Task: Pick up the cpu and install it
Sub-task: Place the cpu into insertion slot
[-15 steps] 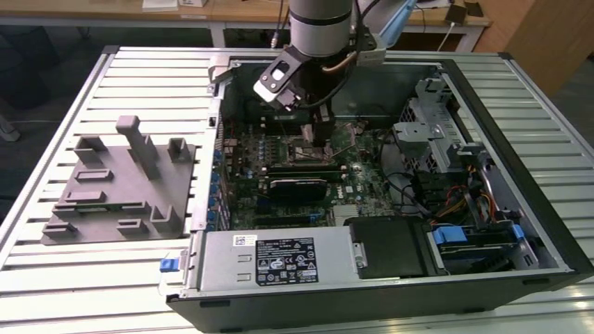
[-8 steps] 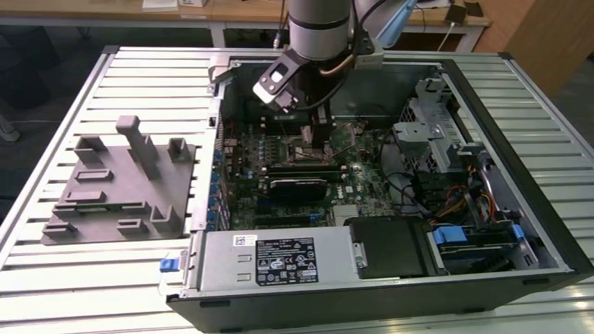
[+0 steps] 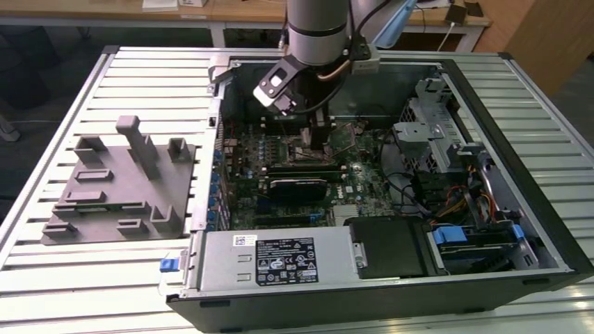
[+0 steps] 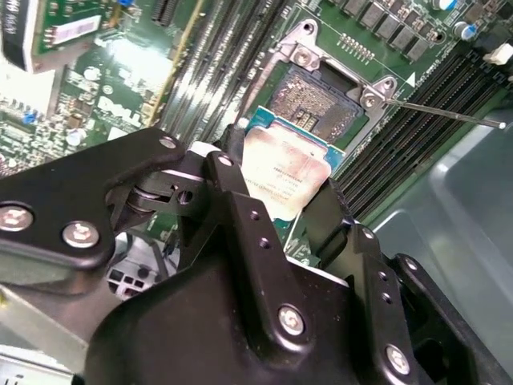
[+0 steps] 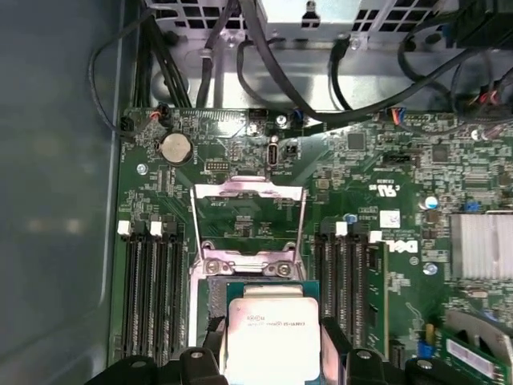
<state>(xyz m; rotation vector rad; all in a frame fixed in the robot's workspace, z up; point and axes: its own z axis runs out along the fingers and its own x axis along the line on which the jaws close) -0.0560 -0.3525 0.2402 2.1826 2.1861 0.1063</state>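
Silver top upward, the cpu (image 5: pixel 271 333) is held flat, clamped by the gripper (image 4: pixel 285 183), edges squared to the open socket (image 4: pixel 317 96).

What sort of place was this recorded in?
Probably a robotics lab: an open computer case on a slatted metal table, desks behind, the gripper holding the cpu over the motherboard.

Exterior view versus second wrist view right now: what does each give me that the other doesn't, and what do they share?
Exterior view adds: the grey fixture on the table at the exterior view's left, and the arm reaching into the open case. Second wrist view adds: the cpu clamped in the gripper, close to the open socket. Both share the green motherboard.
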